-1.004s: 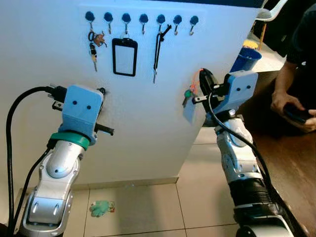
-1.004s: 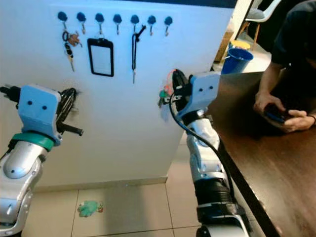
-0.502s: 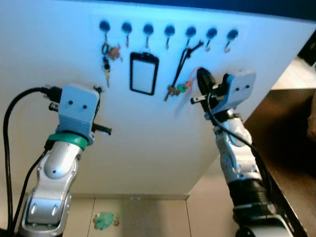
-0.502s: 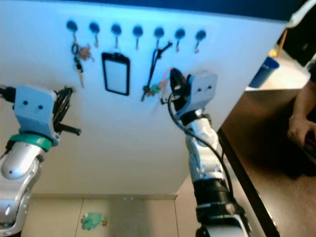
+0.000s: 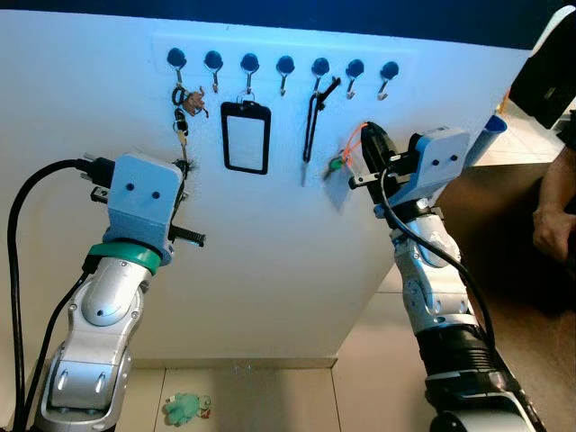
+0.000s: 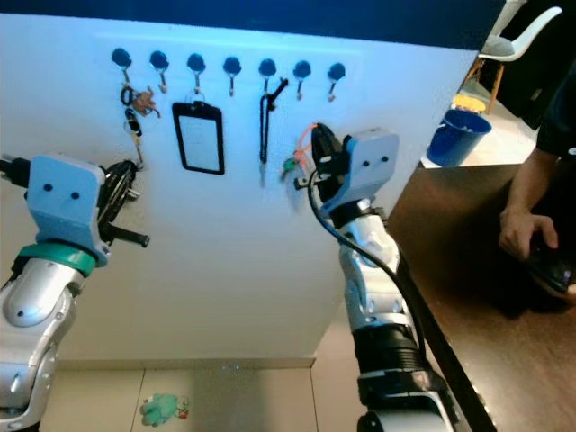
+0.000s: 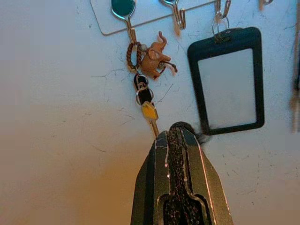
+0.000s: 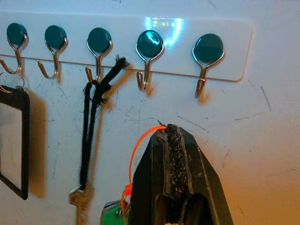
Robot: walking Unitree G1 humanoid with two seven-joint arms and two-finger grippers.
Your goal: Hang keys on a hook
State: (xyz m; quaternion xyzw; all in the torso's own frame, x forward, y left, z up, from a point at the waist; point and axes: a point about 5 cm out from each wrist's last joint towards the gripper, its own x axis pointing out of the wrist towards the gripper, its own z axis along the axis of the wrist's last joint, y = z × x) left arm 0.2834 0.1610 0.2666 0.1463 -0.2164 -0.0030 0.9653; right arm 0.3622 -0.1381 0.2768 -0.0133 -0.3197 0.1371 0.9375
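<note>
Eye views, right tool (image 5: 367,155): raised at the white wall, clamped on the orange loop of the keys (image 5: 337,165), which dangle just left of its tip.
Eye views, target: the rack (image 5: 283,65) sits up and a little left of the right tool; the two rightmost hooks, hook six (image 5: 354,74) and hook seven (image 5: 387,76), hang bare almost straight above it.
Eye views, left tool (image 5: 183,184): held at the wall under the leftmost hook, well apart from the bare hooks, so the right arm is the nearer one.
Eye views, change: the view tilts less than half a second ago; the keys hang lower and right of the black lanyard (image 5: 311,117), no longer swung against it.
Left wrist view: left tool (image 7: 176,136) is pressed shut and empty, its tip just below the hung keys (image 7: 146,96) and beside the badge holder (image 7: 228,79).
Right wrist view: right tool (image 8: 172,136) is shut on the orange loop (image 8: 136,157); bare hooks stand directly above its tip, long axes vertical, open ends up. By my reading the loop must rise and then drop over one.
</note>
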